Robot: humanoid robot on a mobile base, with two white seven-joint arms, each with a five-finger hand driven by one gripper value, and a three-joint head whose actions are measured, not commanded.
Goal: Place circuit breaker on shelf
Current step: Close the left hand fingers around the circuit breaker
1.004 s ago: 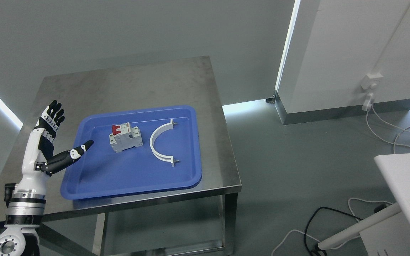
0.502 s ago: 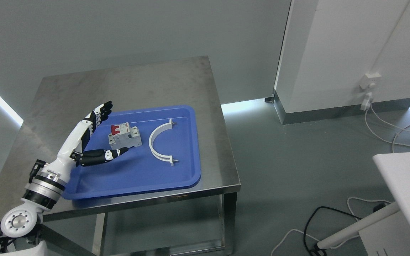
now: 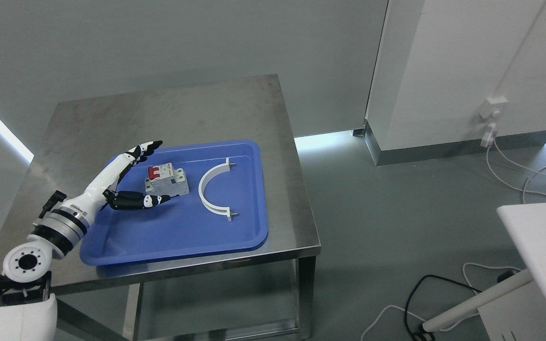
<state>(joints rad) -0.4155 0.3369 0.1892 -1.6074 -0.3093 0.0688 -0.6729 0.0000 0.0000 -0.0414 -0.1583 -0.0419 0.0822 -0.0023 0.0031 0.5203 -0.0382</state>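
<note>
A grey circuit breaker (image 3: 167, 180) with red switches lies in the left middle of a blue tray (image 3: 183, 232) on a steel table. My left hand (image 3: 152, 173) is open around it: the fingers (image 3: 141, 148) stretch over its far left side, the thumb (image 3: 147, 201) lies along its near side. Whether the thumb touches the breaker I cannot tell. The breaker rests on the tray floor. My right arm is out of view.
A white half-ring clamp (image 3: 212, 190) lies in the tray right of the breaker. The steel table (image 3: 178, 109) has bare surface behind the tray. A white surface (image 3: 543, 237) sits at the right edge, with cables (image 3: 514, 166) on the floor.
My left hand has swung from beside the tray's left edge over the tray to the breaker, lowering so that fingers and thumb now flank it. The view shifted slightly.
</note>
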